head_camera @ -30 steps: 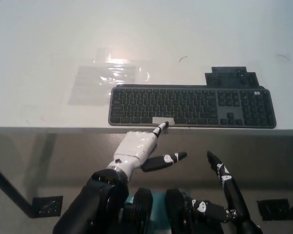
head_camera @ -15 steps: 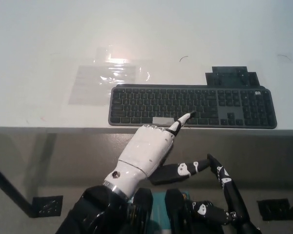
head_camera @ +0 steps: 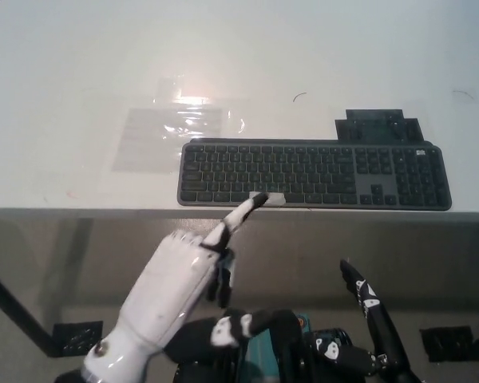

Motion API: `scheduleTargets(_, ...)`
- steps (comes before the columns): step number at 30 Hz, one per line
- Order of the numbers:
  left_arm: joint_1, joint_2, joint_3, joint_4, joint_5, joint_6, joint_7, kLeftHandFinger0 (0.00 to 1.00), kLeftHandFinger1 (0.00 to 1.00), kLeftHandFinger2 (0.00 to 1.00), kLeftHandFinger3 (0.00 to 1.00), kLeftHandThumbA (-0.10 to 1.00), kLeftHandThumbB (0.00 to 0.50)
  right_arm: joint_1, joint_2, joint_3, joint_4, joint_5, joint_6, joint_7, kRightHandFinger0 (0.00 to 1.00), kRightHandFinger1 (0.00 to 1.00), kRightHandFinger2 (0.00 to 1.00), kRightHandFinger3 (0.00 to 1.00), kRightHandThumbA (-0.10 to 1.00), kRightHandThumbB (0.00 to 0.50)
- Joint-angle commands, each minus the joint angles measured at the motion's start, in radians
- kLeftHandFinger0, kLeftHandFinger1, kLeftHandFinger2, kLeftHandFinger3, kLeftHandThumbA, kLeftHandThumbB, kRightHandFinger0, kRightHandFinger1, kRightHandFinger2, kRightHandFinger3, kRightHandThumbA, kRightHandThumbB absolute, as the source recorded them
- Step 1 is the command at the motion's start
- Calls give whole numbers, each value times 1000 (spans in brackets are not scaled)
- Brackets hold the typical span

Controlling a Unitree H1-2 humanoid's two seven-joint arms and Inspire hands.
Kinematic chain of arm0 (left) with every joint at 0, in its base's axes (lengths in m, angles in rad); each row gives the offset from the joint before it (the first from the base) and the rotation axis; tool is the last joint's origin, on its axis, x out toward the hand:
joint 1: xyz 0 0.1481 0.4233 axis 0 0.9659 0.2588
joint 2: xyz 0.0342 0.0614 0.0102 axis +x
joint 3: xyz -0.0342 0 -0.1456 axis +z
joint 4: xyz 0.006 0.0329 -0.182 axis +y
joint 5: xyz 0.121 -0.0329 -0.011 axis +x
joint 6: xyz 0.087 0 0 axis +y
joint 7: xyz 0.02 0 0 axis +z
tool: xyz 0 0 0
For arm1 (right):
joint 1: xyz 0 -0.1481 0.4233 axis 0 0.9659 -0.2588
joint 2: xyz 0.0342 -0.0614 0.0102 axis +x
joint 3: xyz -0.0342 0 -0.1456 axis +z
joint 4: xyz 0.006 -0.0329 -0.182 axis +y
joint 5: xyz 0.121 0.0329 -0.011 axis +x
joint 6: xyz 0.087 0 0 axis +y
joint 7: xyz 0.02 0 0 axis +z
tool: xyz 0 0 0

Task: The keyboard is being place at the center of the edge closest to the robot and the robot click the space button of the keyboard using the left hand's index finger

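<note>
You had the keyboard (head_camera: 327,171) lying flat on the white table (head_camera: 80,64), with its long front side just beside the table edge nearest to the robot and parallel to it. The greater part of it lay toward the robot's right. It was a slim, dark grey rectangle with rounded corners and low, matt keys, with a number block at its right end. The space bar (head_camera: 271,197) looked paler than the other keys. The table top was smooth and a little glossy, with a bright reflection on it. A thin clear plastic sheet (head_camera: 176,128), wrinkled and shiny, lay flat behind the left end of the keyboard. A flat dark piece (head_camera: 375,126) with a stepped outline touched the back edge of the keyboard near its right end.

The left hand (head_camera: 172,295), of smooth white shell, rose from the lower left and grasped nothing. Its index finger was stretched out straight, and the black fingertip (head_camera: 256,199) was held well above the left end of the space bar. The other fingers were folded under the palm.

The right hand (head_camera: 367,319), black, rested low at the right, below the table edge. It was released, with the fingers spread, one of them pointing up.
</note>
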Motion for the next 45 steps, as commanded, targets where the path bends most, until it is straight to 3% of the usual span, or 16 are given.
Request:
scheduleTargets(1,164,24,129,118,-477,-236,75,1000,1000,1000,1000,1000,379,-8,9,10,-25,3,-75,-3,1000,1000,1000,1000,1000,324)
scheduleTargets(3,185,30,139,220,-482,-285,59,1000,1000,1000,1000,1000,336,-7,11,8,-23,7,-75,-1,1000,1000,1000,1000,1000,325)
scheduleTargets(4,187,26,144,246,-484,-287,53,1000,1000,1000,1000,1000,360,-7,12,8,-25,9,-71,1,1000,1000,1000,1000,1000,333)
scheduleTargets(7,191,-11,165,373,-503,-319,47,1000,1000,1000,1000,1000,348,-5,13,9,-24,6,-75,-3,1000,1000,1000,1000,1000,334)
scheduleTargets(11,187,-38,190,501,-527,-337,26,1000,1000,1000,1000,1000,301,-2,14,12,-23,5,-75,-4,1000,1000,1000,1000,1000,325)
scheduleTargets(17,150,-69,237,667,-520,-381,30,1000,1000,1000,1000,1000,338,-9,11,15,-22,7,-75,-3,1000,1000,1000,1000,1000,335)
scheduleTargets(20,135,-78,258,712,-527,-388,23,1000,1000,1000,1000,1000,288,-12,9,16,-19,10,-75,-5,1000,1000,1000,1000,1000,330)
scheduleTargets(22,134,-87,270,725,-536,-385,18,1000,1000,1000,1000,1000,272,-9,11,18,-22,15,-75,-7,1000,1000,1000,1000,1000,325)
scheduleTargets(25,126,-98,287,750,-554,-339,9,1000,1000,1000,1000,1000,303,-10,10,19,-22,1,-75,-16,1000,1000,1000,1000,1000,327)
scheduleTargets(28,133,-97,292,744,-563,-318,-4,1000,1000,1000,1000,1000,263,-8,11,20,-25,13,-75,-10,1000,1000,1000,1000,1000,331)
scheduleTargets(40,125,-87,288,763,-555,-347,-5,1000,1000,1000,1000,1000,273,-7,12,21,-28,10,-75,-12,1000,1000,1000,1000,1000,336)
scheduleTargets(45,115,-86,288,751,-538,-321,3,1000,1000,1000,1000,1000,295,-22,11,19,-24,14,-75,-14,1000,1000,1000,1000,1000,329)
